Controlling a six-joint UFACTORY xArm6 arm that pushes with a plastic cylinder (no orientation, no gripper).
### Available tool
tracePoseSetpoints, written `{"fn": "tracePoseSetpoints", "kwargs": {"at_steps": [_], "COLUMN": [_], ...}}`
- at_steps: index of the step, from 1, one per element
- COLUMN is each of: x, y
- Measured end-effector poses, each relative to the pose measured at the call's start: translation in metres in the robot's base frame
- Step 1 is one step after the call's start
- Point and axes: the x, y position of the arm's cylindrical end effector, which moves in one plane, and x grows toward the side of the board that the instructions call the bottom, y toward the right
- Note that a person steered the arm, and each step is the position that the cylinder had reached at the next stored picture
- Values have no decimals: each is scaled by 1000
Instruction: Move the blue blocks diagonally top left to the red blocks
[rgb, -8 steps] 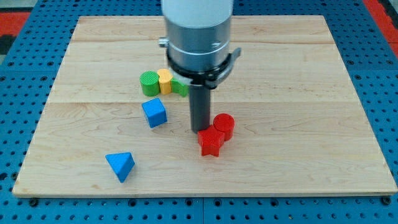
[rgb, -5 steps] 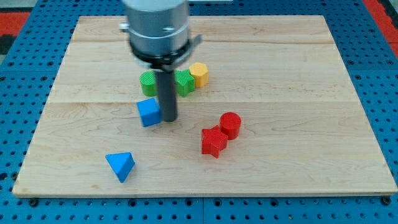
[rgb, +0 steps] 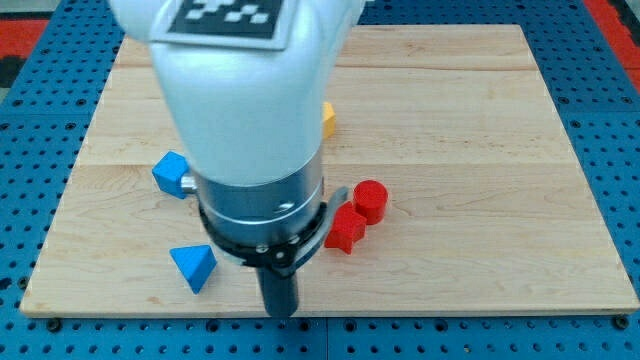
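Note:
A blue cube (rgb: 172, 175) lies at the board's left, beside the arm's white body. A blue triangular block (rgb: 194, 266) lies near the view's bottom left. A red cylinder (rgb: 370, 200) and a red star-shaped block (rgb: 347, 228) touch each other right of centre. My tip (rgb: 280, 310) is at the board's bottom edge, right of the blue triangular block and below-left of the red blocks, touching none. The arm hides the middle of the board.
A yellow block (rgb: 327, 118) peeks out at the arm's right edge. The green blocks are hidden behind the arm. The wooden board (rgb: 500, 150) lies on a blue pegboard surface (rgb: 620, 120).
The arm swept from the board's middle toward the view's bottom. The blue cube slid left and a little up. The yellow block had shifted right earlier. The green blocks are now hidden.

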Motion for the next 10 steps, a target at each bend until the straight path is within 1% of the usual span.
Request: {"fn": "tracePoseSetpoints", "kwargs": {"at_steps": [1, 3, 4, 5, 6, 7, 8, 10], "x": [-12, -73, -101, -105, -106, -113, -118, -118], "y": [-51, -143, -171, -198, -237, -225, -176, -131]}}
